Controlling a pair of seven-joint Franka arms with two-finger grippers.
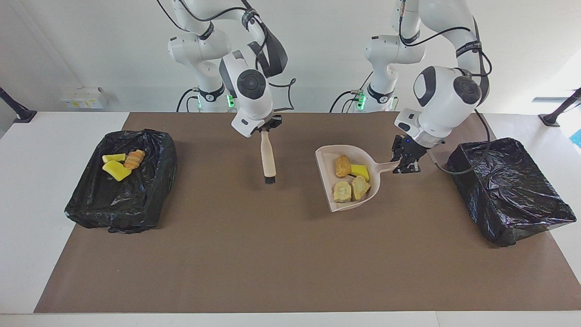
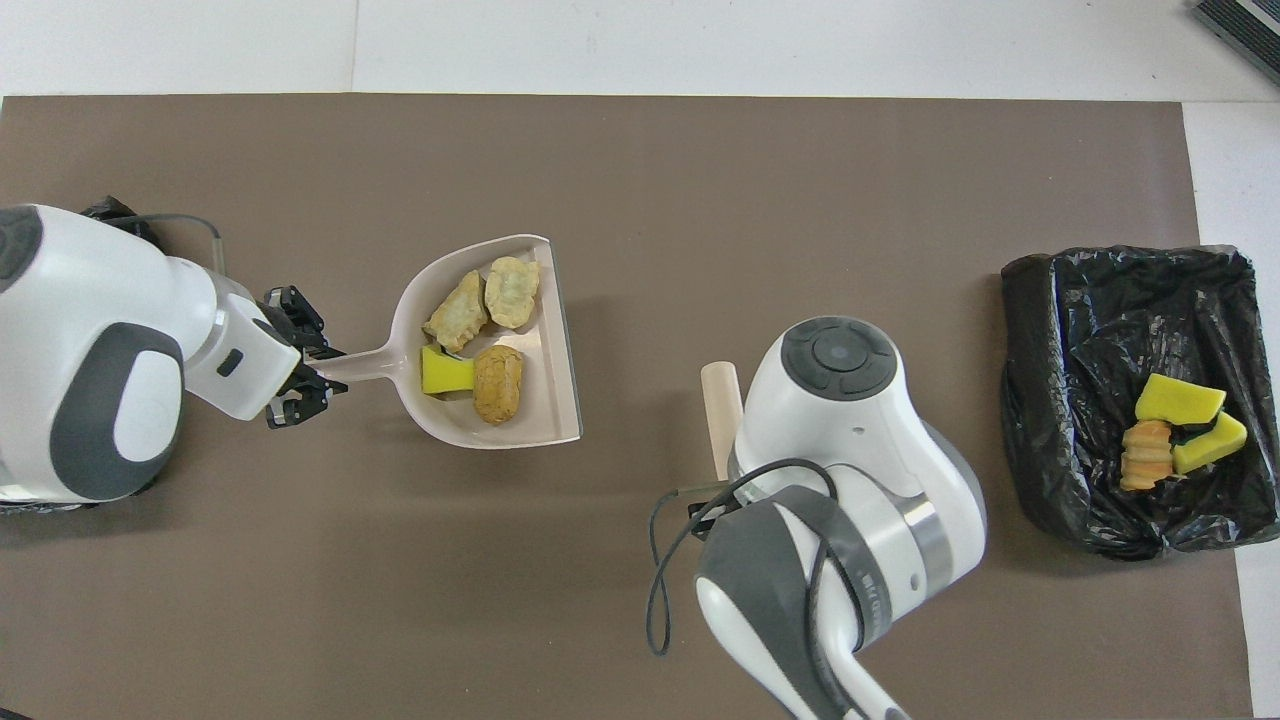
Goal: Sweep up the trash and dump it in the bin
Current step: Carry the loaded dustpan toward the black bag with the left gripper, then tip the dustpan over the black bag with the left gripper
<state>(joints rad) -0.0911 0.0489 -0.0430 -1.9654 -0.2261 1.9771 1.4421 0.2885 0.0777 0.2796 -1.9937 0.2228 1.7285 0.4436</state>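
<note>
No readable writing — left hand (image 1: 405, 164) grips the dustpan (image 1: 327, 172) handle; right hand (image 1: 267, 127) clamps the brush (image 1: 268, 156).

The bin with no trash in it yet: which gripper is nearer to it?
Left. The left gripper, holding the dustpan by its handle, is up beside the empty bin. The right gripper, holding the brush, is over mid-table.

A white bench (image 1: 27, 190) carries a broad brown mat (image 1: 272, 254) and stands against a plain white wall (image 1: 91, 41), evenly lit, with a small white box (image 1: 84, 97) at the wall's foot.
</note>
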